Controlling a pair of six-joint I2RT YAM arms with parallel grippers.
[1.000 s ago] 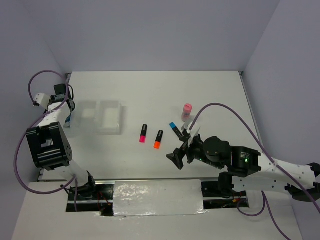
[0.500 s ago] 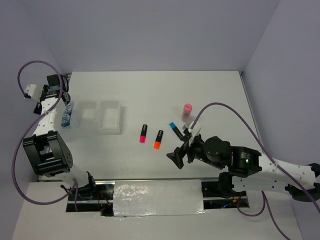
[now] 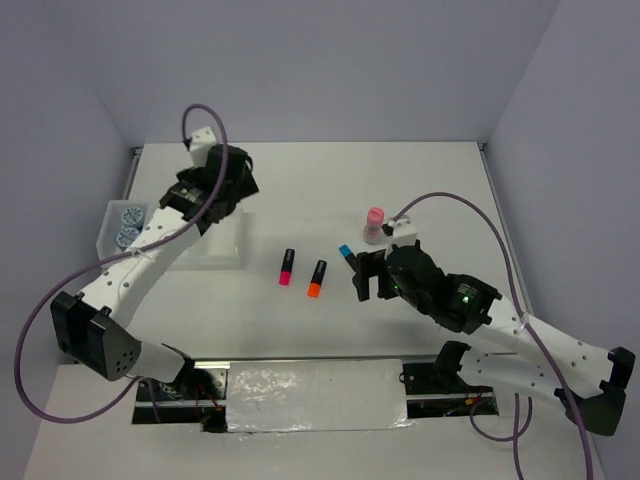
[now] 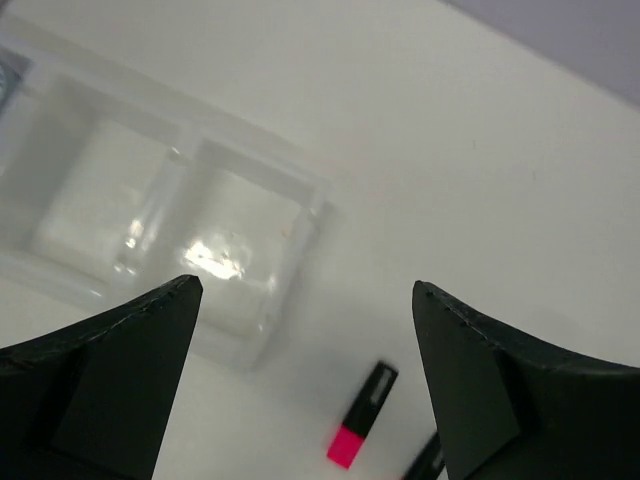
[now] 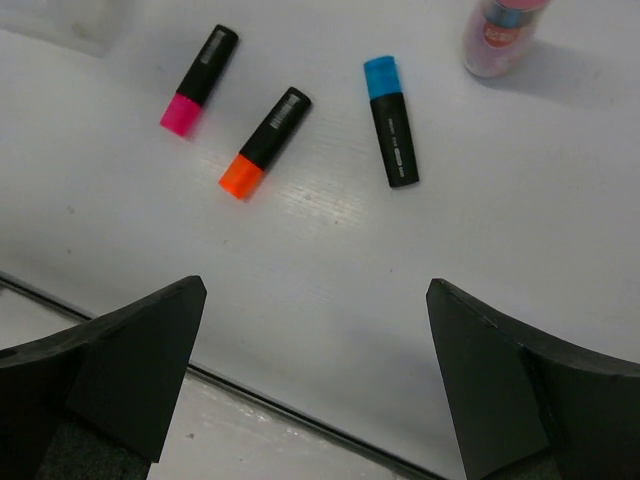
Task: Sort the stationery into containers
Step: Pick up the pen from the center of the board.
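Note:
The containers are one low translucent tray (image 3: 232,252) at the left; two blue-and-white tape rolls (image 3: 127,224) lie in its left compartment. My left gripper (image 3: 238,190) hovers open over the tray's far right end. Its wrist view looks down between empty fingers (image 4: 303,288) at the tray's wall (image 4: 312,196) and the pink marker (image 4: 362,416). Pink (image 3: 286,266), orange (image 3: 317,278) and blue (image 3: 346,252) markers lie mid-table, with a pink-capped tube (image 3: 374,224) standing behind. My right gripper (image 3: 366,275) is open beside the blue marker (image 5: 390,120), holding nothing (image 5: 316,285).
In the right wrist view the pink marker (image 5: 200,80), orange marker (image 5: 265,142) and tube (image 5: 500,35) lie ahead of the jaws. The table's near edge (image 5: 300,405) runs just under them. Grey walls close the table on three sides.
My left arm has swung from the tray's left end across to its far right, leaving both tape rolls in the left compartment. My right gripper has moved forward, closer to the blue marker.

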